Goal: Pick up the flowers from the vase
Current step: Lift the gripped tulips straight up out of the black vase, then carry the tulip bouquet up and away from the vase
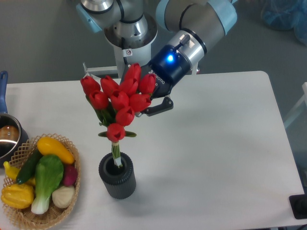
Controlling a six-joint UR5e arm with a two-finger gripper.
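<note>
The flowers point(120, 100), a bunch of red tulip buds with green leaves, stand tilted with their tied stems reaching into the mouth of the vase point(117, 176). The vase is short, dark grey and ribbed, and stands on the white table. My gripper point(143, 92) comes down from the upper right, right behind the buds. One dark finger point(159, 106) shows at the right of the bunch, touching or nearly touching a bud. The other finger is mostly hidden behind the buds, so I cannot tell whether the jaws grip the bunch.
A wicker basket point(72, 191) with colourful vegetables sits at the front left, close to the vase. A metal pot point(7, 136) with a blue handle is at the left edge. The table's white top runs on below the vase.
</note>
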